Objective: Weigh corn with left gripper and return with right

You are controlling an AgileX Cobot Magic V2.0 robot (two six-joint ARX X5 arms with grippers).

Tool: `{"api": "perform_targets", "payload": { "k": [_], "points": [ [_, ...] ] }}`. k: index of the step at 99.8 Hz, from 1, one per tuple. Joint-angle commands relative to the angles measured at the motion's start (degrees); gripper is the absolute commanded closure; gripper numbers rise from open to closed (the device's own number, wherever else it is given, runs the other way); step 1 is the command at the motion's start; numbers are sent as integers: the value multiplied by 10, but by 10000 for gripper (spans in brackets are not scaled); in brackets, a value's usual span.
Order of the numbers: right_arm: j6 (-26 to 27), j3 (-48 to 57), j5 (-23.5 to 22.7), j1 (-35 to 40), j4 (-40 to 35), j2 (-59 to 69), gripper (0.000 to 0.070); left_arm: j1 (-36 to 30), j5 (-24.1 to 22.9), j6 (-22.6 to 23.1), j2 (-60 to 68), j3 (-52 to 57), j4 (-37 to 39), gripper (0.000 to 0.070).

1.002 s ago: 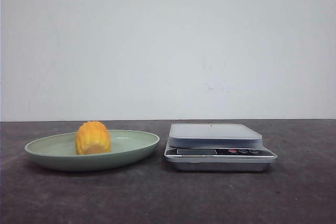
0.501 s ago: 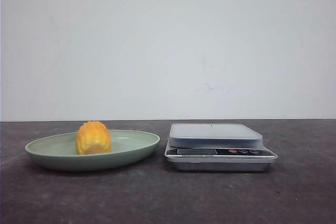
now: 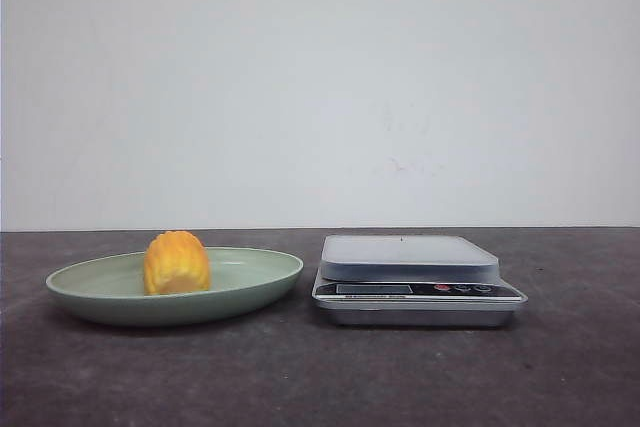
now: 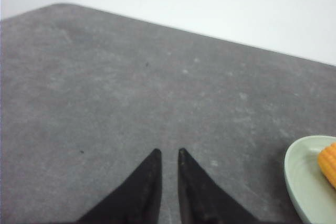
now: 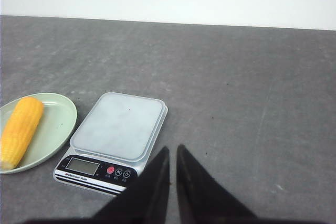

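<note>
lab test bench | bare white wall (image 3: 320,87) | grey tabletop (image 3: 320,377)

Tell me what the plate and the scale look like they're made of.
The plate looks like matte pale green plastic or melamine: even color, dull sheen. The scale seems to have a brushed silver metal or metal-look body and a smooth, pale gray platform; the pictures can't show whether that top is steel or plastic.

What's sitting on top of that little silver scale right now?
Nothing: the scale shows a bare weighing platform. The corn lies on the green plate beside it. The display's reading is too small to tell.
</note>
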Motion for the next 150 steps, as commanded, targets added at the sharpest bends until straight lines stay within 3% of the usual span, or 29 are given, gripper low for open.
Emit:
{"api": "perform_targets", "payload": {
  "k": [1, 78, 86, 100, 113, 150],
  "points": [
    [9, 8, 0, 3, 6, 1, 684, 0, -2, 0, 0, -9, 9, 672],
    [8, 8, 0, 3, 6, 1, 684, 0, -2, 0, 0, -8, 8, 672],
    [-33, 7, 16, -3, 7, -5, 684, 0, -2, 0, 0, -8, 8, 673],
    [-103, -43, 14, -73, 112, -39, 684, 0, -2, 0, 0, -8, 8, 673],
    [-135, -150, -6, -144, 231, -103, 683, 0, -2, 0, 0, -8, 8, 673],
    [-132, -422, -6, -201, 380, -202, 684, 0, -2, 0, 0, -8, 8, 672]
  ]
}}
